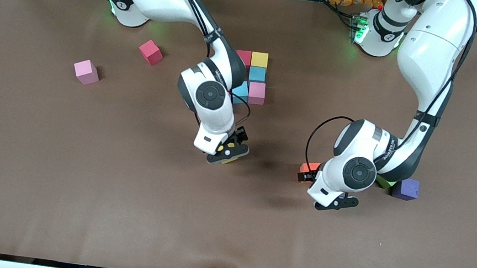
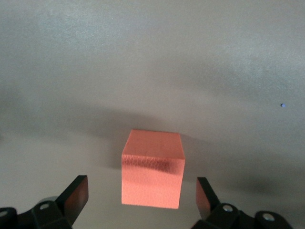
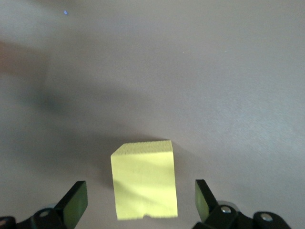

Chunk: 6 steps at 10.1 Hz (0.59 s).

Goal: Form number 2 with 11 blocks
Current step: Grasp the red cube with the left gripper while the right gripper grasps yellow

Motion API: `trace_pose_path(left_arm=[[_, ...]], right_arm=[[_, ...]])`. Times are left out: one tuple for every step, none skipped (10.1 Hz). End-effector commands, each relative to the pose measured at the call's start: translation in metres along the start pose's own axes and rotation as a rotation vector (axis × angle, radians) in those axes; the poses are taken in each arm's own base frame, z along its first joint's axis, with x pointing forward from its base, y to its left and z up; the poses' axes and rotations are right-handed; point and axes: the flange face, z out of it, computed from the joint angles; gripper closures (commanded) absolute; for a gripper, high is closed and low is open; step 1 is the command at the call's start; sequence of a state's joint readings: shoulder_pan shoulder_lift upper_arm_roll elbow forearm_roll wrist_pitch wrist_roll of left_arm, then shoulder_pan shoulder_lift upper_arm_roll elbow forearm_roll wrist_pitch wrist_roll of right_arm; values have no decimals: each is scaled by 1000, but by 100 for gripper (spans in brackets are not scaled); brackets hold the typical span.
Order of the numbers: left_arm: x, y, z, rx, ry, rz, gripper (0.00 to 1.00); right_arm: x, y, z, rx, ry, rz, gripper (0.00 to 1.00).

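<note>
While both arms reach over the table [image 1: 73,200], a cluster of blocks [image 1: 256,80] sits nearer the robots' bases. Left gripper [image 2: 142,195] hovers above an orange block [image 2: 152,174], fingers apart. Right gripper [image 3: 141,196] hovers above a yellow block [image 3: 144,179], fingers apart.

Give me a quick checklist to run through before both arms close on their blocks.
1. Left pincer open, fingers still above the orange block: not yet.
2. Right pincer open, still above the yellow block: not yet.
3. Orange block square to the fingers: ok.
4. Yellow block square to the fingers: not ok, it sits slightly turned.
5. Started number 2 undisturbed near the robots' bases: cannot tell, the right arm hides part of it.
6. Spare blocks still free: ok; pink block and red block lie toward the right arm's end, purple block beside the left arm.
</note>
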<state>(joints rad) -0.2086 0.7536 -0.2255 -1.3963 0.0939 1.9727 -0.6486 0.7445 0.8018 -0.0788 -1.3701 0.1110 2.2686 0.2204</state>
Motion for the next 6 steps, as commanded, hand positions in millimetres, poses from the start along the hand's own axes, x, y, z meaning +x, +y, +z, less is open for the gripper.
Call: trace_pose_path(left_arm=[[2, 2, 4, 8, 19, 19, 0], [1, 2, 7, 11, 17, 18, 0], [1, 4, 10, 10, 17, 13, 0], [1, 5, 15, 10, 11, 9, 0], [1, 5, 19, 12, 6, 6, 0], [-1, 7, 22, 14, -1, 8, 0]], right_arm=[[14, -3, 17, -25, 13, -34, 0], [13, -7, 22, -28, 14, -47, 0], [14, -8, 26, -35, 29, -50, 0], [13, -9, 32, -35, 31, -52, 0], [11, -10, 36, -37, 25, -52, 0], [8, -12, 40, -38, 17, -55, 0]])
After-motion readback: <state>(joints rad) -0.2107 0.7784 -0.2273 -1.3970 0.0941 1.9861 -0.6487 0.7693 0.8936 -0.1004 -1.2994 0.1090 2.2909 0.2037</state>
